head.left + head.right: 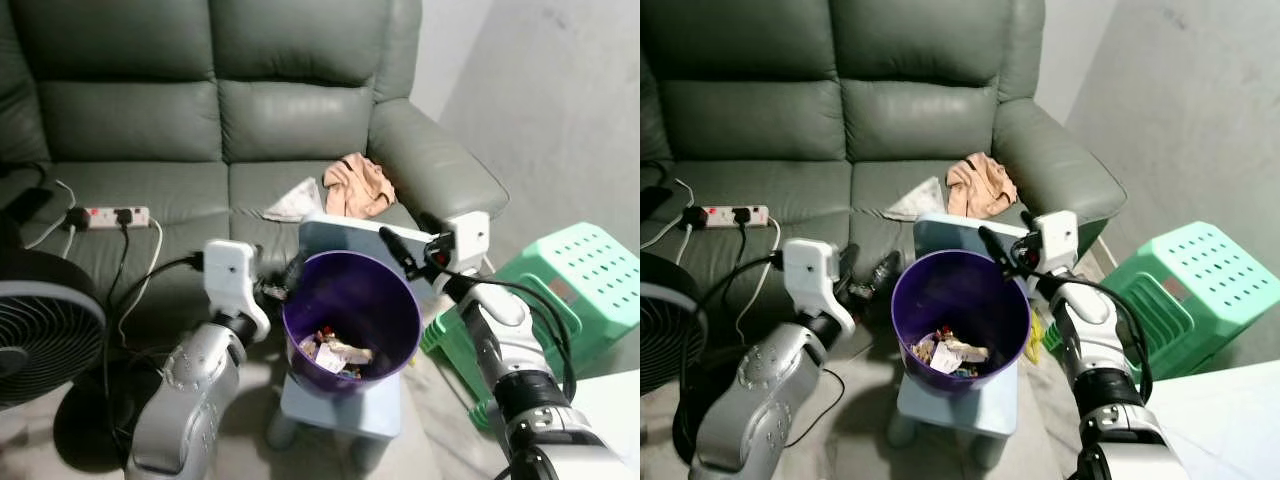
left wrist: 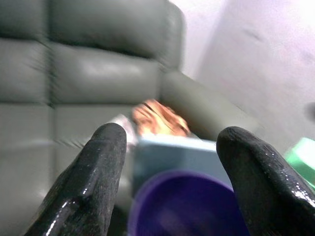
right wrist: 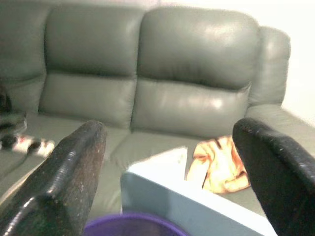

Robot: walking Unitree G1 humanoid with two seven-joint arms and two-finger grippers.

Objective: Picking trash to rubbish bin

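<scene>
Silver forearms fill the foreground, one on each side of the purple rubbish bin (image 1: pixel 350 320), which stands on a small pale blue stool (image 1: pixel 340 408) in front of the grey-green sofa (image 1: pixel 200 120). Wrappers and scraps (image 1: pixel 335 352) already lie in the bottom of the bin.

At the bin's left rim hangs the left pincer (image 1: pixel 870 275); its wrist view shows its two black fingers (image 2: pixel 93 182) spread wide with nothing between them. Above the bin's far right rim sits the right pincer (image 1: pixel 405 255), with its fingers (image 3: pixel 74 167) also spread wide and empty, looking over the bin toward the sofa seat.

On that seat, just beyond the stool, lie a crumpled white paper (image 1: pixel 293 203) and, beside it against the armrest, a bundled peach-coloured cloth (image 1: pixel 360 185). A white power strip (image 1: pixel 115 216) with cables sits further left on the cushion, a black fan (image 1: pixel 45 330) stands at the far left, and a green plastic stool (image 1: pixel 570 290) stands to the right.

Judging from both pincers being empty over the bin, the robot seems to be between items. The likely next move is a reach with the left pincer to the left of the bin, to pick another piece of rubbish off the soft cushion.
</scene>
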